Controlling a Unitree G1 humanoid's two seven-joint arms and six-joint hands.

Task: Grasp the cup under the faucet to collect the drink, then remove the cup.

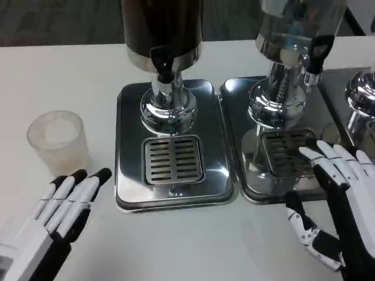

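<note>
A frosted translucent cup [57,143] stands upright on the white table at the left, beside the steel drip tray [129,187] and not beneath any tap. The dark dispenser [163,26] has its black faucet [163,69] above the slotted grate [173,160], which is bare. My left hand [61,211] lies open just in front of the cup, fingertips pointing at it and a short gap short of it. My right hand [335,196] is open at the near right, fingers spread over the front of the second tray [234,99].
A clear-bodied dispenser [293,23] with a black tap [316,55] stands on the second tray at right. A third chrome base [360,96] is at the far right edge. Bare white table lies along the near edge between my hands.
</note>
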